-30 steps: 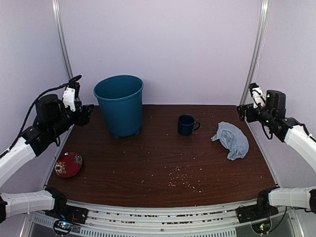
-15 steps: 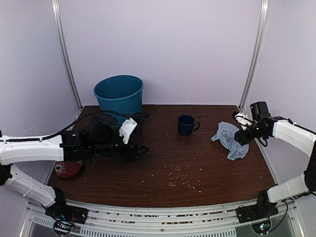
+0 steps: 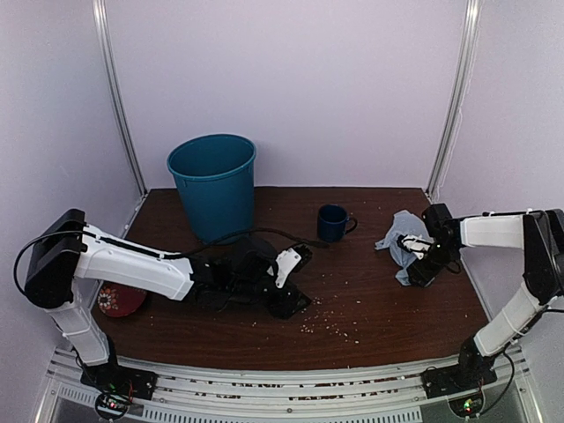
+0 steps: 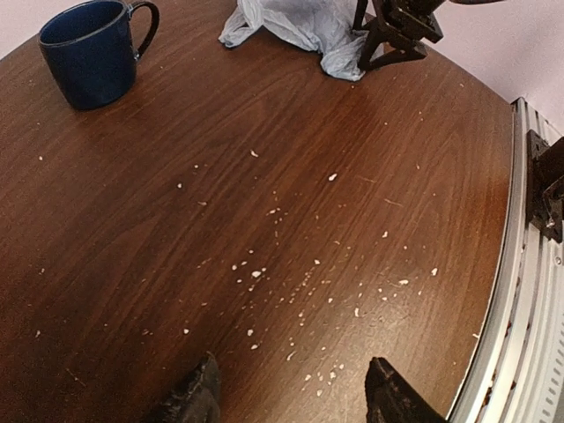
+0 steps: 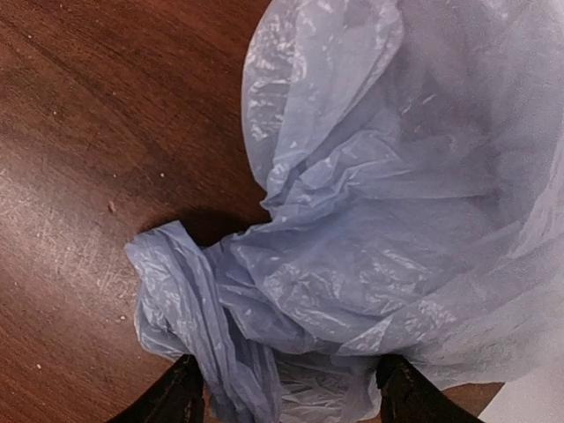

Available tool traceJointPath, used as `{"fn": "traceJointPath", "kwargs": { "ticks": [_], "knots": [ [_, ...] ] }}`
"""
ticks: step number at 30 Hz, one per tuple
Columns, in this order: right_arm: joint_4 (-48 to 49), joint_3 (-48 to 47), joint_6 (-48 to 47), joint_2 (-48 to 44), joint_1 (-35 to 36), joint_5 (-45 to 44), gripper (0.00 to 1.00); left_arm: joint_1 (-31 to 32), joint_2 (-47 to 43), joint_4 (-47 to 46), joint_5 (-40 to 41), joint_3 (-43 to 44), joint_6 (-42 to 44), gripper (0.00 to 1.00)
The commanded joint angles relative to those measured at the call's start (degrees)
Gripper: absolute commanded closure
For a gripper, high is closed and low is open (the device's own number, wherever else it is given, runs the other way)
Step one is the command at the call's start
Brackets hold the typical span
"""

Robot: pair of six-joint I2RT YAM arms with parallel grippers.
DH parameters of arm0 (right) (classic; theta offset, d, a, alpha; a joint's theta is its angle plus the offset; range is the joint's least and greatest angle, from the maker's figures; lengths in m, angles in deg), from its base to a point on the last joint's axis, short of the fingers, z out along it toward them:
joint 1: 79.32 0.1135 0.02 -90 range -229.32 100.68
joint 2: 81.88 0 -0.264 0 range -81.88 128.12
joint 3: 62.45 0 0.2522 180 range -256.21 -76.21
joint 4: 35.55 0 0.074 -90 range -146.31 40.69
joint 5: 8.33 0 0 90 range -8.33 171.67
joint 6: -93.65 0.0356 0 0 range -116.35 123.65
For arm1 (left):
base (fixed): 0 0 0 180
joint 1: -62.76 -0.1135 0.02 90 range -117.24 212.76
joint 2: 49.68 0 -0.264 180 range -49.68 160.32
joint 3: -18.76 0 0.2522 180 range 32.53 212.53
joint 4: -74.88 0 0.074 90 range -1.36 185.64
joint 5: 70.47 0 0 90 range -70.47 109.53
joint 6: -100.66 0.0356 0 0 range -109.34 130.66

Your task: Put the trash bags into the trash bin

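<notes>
Back left, the trash bin (image 3: pixel 211 185) stands upright. Left gripper (image 3: pixel 293 300) sits low over mid tabletop (image 3: pixel 370 308), jaws part open, nothing btwn them. Right of the mug (image 3: pixel 332 223), the trash bag (image 3: pixel 404 238) lies crumpled, well apart from the bin. Right gripper (image 3: pixel 416 264) is down on it, jaws spread wide around the bunched end, not closed. Looks like the grasp step. Next prob. needs a pinch on that fold, then a long carry left.

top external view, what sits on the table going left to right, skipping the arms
red dish → trash bin → dark blue mug → trash bag
</notes>
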Motion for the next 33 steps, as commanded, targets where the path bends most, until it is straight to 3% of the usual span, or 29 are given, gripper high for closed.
{"fn": "traceJointPath", "kwargs": {
  "ticks": [1, 4, 6, 8, 12, 16, 24, 29, 31, 32, 33],
  "knots": [
    [1.30, -0.42, 2.70, 0.45, 1.43, -1.39, 0.31, 0.30, 0.97, -7.28, -2.85, 1.36, -3.51, 0.42],
    [1.11, -0.62, 3.50, -1.29, 1.41, -1.59, 0.44, 0.28, 0.63, -7.44, -3.56, 0.67, -4.01, 0.42],
    [0.66, -0.91, 3.59, -1.46, 1.42, -3.50, 0.71, 0.27, -0.05, -7.71, -4.21, -0.32, -3.45, 0.51],
    [-1.46, -2.37, 3.19, -0.81, 1.39, -4.89, 0.90, 0.27, -0.89, -7.78, -4.31, -1.42, -3.62, 0.55],
    [-3.99, -3.54, -0.61, -4.44, 2.16, -3.09, 1.00, 0.31, -4.17, -8.86, -2.83, -4.39, -5.15, 0.55],
    [-3.80, -1.51, -4.80, -10.35, 8.92, -0.17, 1.00, 0.37, -7.38, -7.23, -0.69, -5.22, -4.07, 0.53],
    [-6.87, 0.80, -9.34, -10.70, 35.04, 2.90, 1.00, 0.29, -12.82, 1.44, 5.42, -6.20, -2.72, 0.52],
    [-10.59, 4.40, -15.21, -16.25, 38.59, -4.19, 0.99, 0.28, -17.80, 3.99, 10.03, -9.94, -3.54, 0.50],
    [-8.82, 7.20, -18.13, -19.82, 37.50, -9.43, 0.84, 0.28, -18.56, 3.90, 11.13, -11.26, -3.71, 0.47],
    [-7.46, 8.65, -19.07, -21.52, 36.16, -11.13, 0.67, 0.29, -18.56, 3.32, 10.99, -11.83, -3.73, 0.44],
    [-6.22, 9.62, -19.36, -23.14, 34.63, -11.81, 0.58, 0.28, -18.17, 2.79, 10.59, -12.14, -3.95, 0.42]
  ]
}}
